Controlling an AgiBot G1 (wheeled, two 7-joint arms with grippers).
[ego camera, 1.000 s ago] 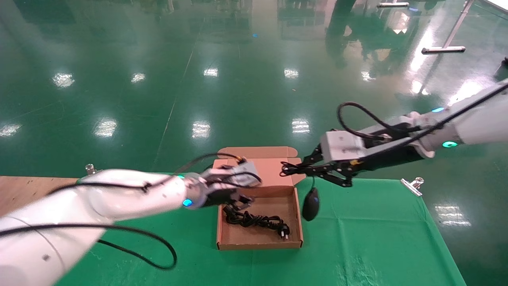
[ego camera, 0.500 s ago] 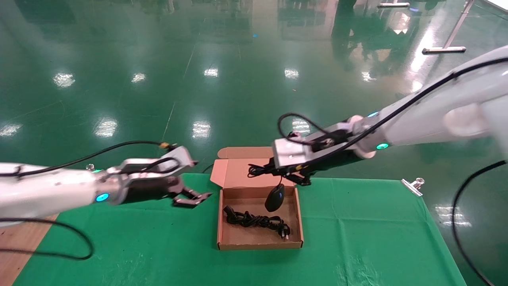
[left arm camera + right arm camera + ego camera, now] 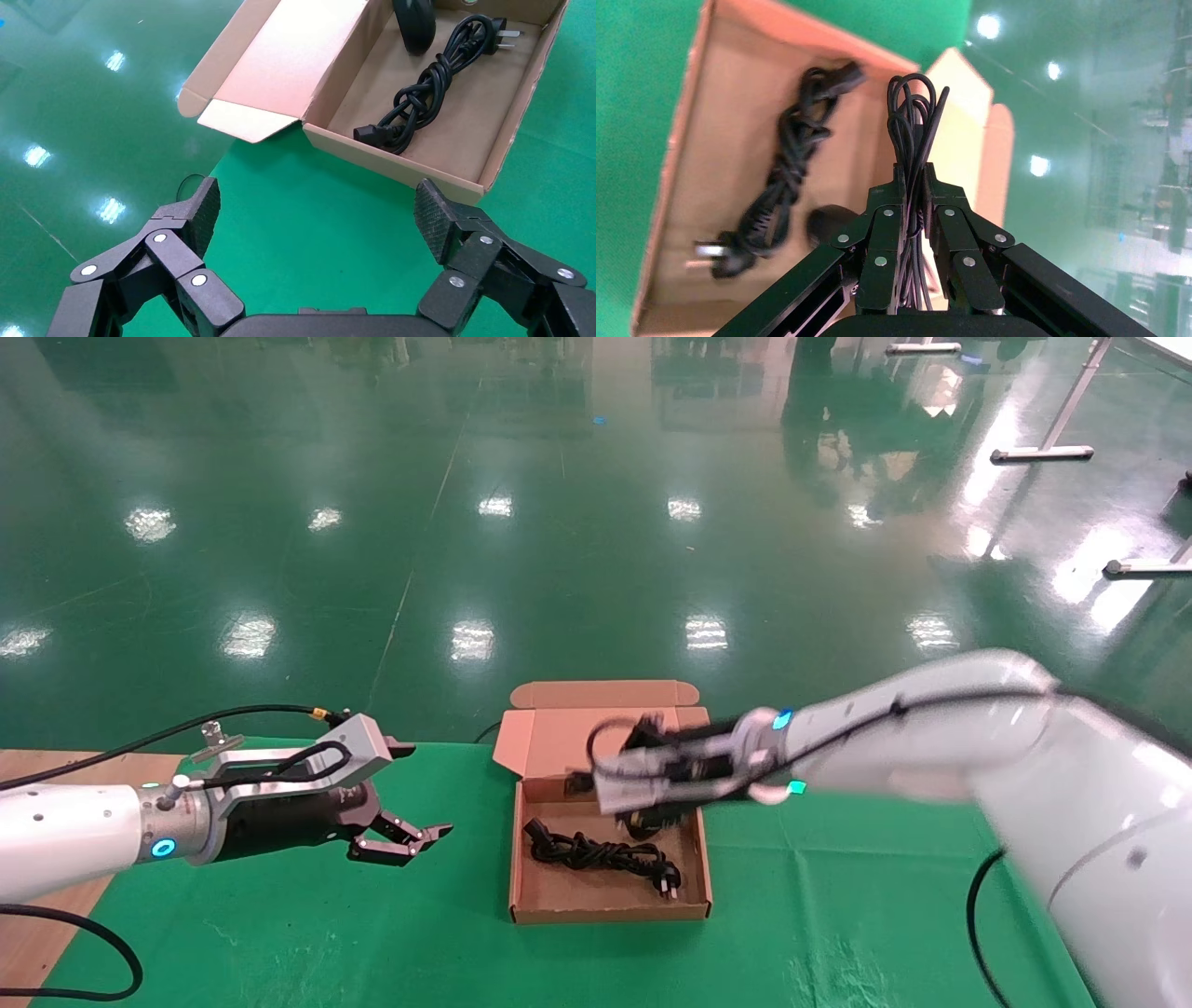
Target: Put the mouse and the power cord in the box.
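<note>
Inside box (image 3: pixel 610 905): power cord (image 3: pixel 601 852), mouse (image 3: pixel 415 24).

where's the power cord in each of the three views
Head view: the power cord lies inside the box, toward its near wall, below the right gripper.
Left wrist view: the power cord lies on the box floor beyond the open left gripper, its plug farthest from the camera.
Right wrist view: the power cord lies in the box beside the shut fingers.
Shared landmark: the box's open flap lid.
</note>
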